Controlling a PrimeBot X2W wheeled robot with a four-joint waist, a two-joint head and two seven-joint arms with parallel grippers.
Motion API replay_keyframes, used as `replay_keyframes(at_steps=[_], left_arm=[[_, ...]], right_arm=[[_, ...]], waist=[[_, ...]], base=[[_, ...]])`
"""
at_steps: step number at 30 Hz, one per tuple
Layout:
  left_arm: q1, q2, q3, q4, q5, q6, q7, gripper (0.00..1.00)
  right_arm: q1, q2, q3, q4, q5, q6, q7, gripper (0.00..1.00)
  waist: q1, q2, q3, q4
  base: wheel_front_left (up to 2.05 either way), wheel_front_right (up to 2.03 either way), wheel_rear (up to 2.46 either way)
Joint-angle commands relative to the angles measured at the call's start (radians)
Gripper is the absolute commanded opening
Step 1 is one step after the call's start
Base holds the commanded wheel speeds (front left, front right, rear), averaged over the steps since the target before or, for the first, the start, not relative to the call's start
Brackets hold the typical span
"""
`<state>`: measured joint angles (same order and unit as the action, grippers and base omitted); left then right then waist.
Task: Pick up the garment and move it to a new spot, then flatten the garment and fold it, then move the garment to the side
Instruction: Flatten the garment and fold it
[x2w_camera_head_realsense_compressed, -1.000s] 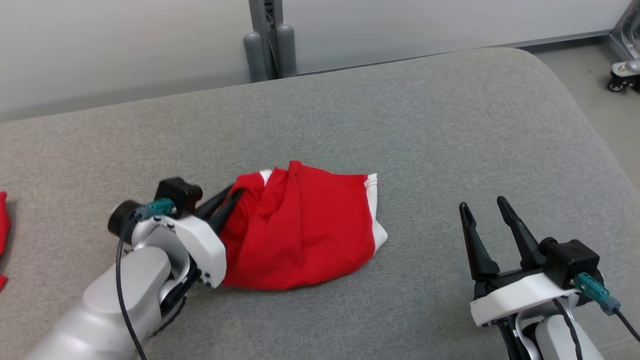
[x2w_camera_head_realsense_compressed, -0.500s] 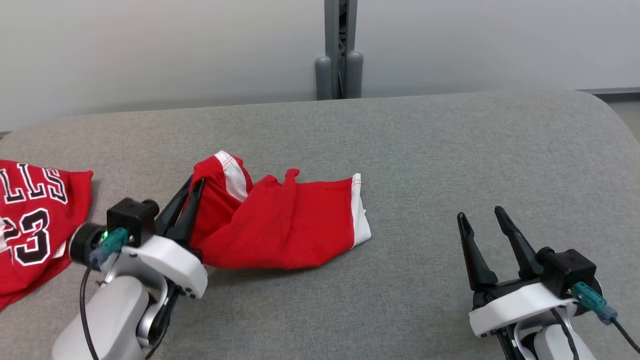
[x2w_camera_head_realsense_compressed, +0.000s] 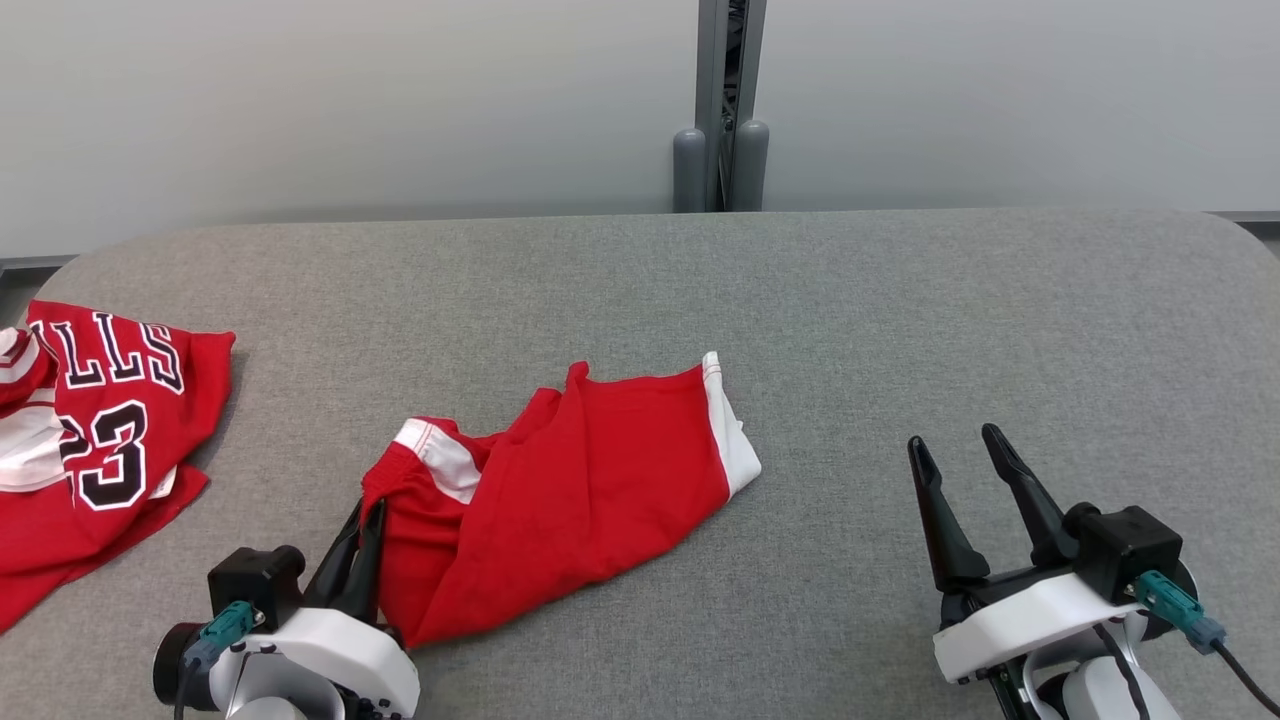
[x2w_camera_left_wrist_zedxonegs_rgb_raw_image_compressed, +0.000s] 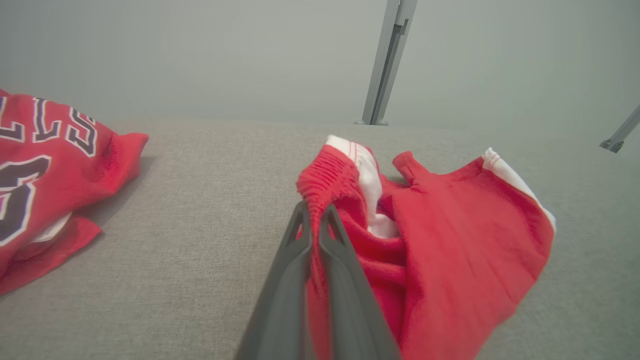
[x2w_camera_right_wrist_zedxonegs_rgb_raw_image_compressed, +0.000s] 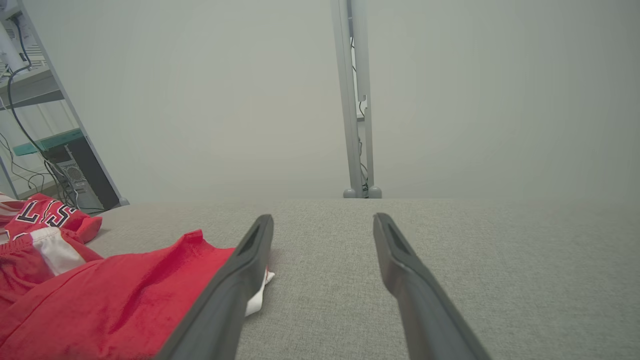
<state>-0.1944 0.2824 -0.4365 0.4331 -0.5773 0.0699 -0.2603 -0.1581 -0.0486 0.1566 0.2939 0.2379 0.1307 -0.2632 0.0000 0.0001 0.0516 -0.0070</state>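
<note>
Our left gripper (x2w_camera_head_realsense_compressed: 366, 512) pinches the red shorts (x2w_camera_head_realsense_compressed: 590, 470) tight at their left edge. Our right gripper (x2w_camera_head_realsense_compressed: 952, 442), well to their right, is wide open.

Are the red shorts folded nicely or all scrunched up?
Scrunched: the red shorts lie bunched in wrinkles, one end pinched in the left gripper.
</note>
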Motion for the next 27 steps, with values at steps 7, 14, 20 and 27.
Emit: replay_keyframes(at_steps=[7, 14, 20, 27], left_arm=[[0.021, -0.043, 0.096, 0.083, 0.053, -0.024, -0.005, 0.00], [0.044, -0.090, 0.180, 0.144, 0.100, -0.053, -0.004, 0.00], [0.064, -0.125, 0.244, 0.179, 0.140, -0.062, -0.004, 0.00], [0.058, -0.154, 0.277, 0.189, 0.184, -0.102, -0.004, 1.00]], right_arm=[[-0.002, -0.008, 0.009, 0.009, 0.012, 0.000, 0.015, 1.00], [-0.007, -0.012, 0.013, 0.012, 0.017, 0.000, 0.015, 1.00], [-0.006, -0.016, 0.008, 0.014, 0.015, 0.000, 0.015, 1.00], [0.006, -0.014, 0.006, 0.012, 0.011, 0.000, 0.021, 1.00]], waist=[[0.0000, -0.0001, -0.001, -0.005], [0.0000, -0.0001, 0.000, -0.006], [0.0000, -0.0001, -0.007, 0.009], [0.0000, -0.0001, -0.024, 0.039]], base=[[0.00, 0.00, 0.00], [0.00, 0.00, 0.00], [0.00, 0.00, 0.00], [0.00, 0.00, 0.00]])
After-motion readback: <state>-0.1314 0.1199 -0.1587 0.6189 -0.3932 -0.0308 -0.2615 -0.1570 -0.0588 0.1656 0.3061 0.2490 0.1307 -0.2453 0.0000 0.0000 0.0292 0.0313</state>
